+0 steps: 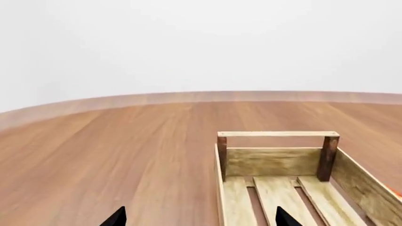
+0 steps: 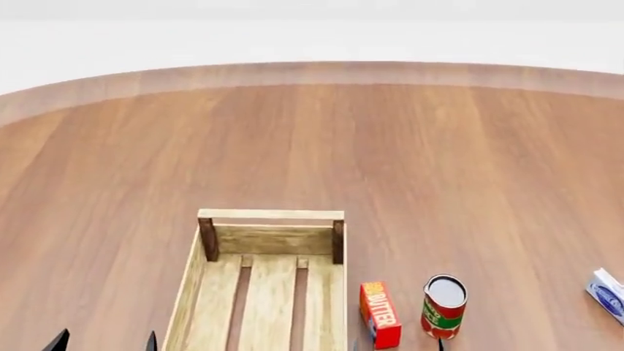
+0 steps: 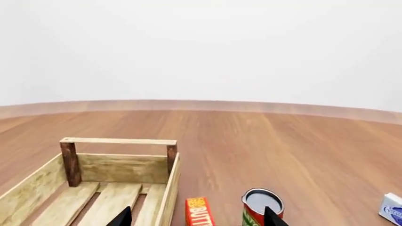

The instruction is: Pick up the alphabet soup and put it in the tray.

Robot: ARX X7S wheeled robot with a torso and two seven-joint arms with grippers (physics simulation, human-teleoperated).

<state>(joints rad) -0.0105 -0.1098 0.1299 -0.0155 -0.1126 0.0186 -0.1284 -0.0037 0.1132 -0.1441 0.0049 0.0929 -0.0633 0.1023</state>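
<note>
The alphabet soup can with the blue label is not in any view. The tray (image 2: 271, 215), a light wooden slatted crate with darker corner posts, stands empty on the wooden table near the front, left of centre. It also shows in the left wrist view (image 1: 276, 134) and the right wrist view (image 3: 119, 141). My left gripper (image 1: 201, 221) is open and empty, its tips low by the tray's left side (image 2: 105, 344). My right gripper (image 3: 196, 220) is open and empty, low in front of the butter box and the small can.
A red butter box (image 2: 379, 314) stands just right of the tray, also in the right wrist view (image 3: 197, 212). A smaller red-and-green can (image 2: 445, 306) stands beside it. A blue-and-white packet (image 2: 609, 292) lies at the far right. The round table's rim (image 2: 312, 72) curves across the back.
</note>
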